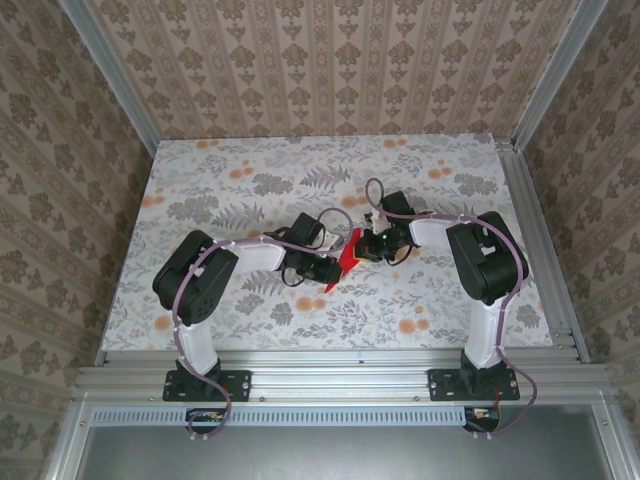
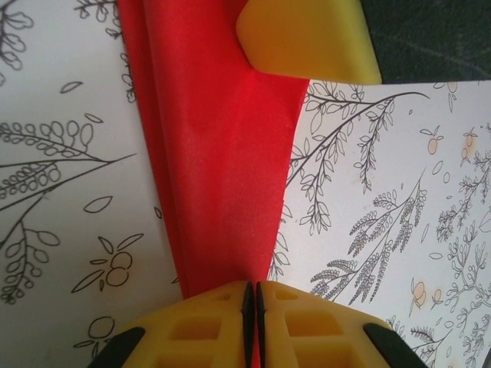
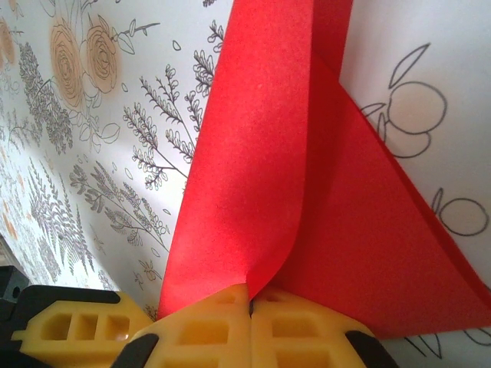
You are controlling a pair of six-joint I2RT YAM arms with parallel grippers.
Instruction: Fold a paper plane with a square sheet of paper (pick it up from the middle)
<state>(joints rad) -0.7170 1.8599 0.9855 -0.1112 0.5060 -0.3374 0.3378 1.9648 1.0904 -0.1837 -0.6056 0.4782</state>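
A: Where is the red paper (image 1: 344, 262)?
B: Over the middle of the counter (image 1: 200, 180), between the two arms. (It is folded long and thin.)
A: Who has it?
B: Both. The left fingers (image 2: 219, 310) are pinched tight on its narrow near end. The right fingers (image 3: 219, 314) are pinched tight on the wide far end.
A: Which way does it run?
B: From one pinch straight to the other.

Left gripper (image 2: 252, 290) pinched closed, right gripper (image 3: 249, 295) pinched closed, 2 arms bent inward
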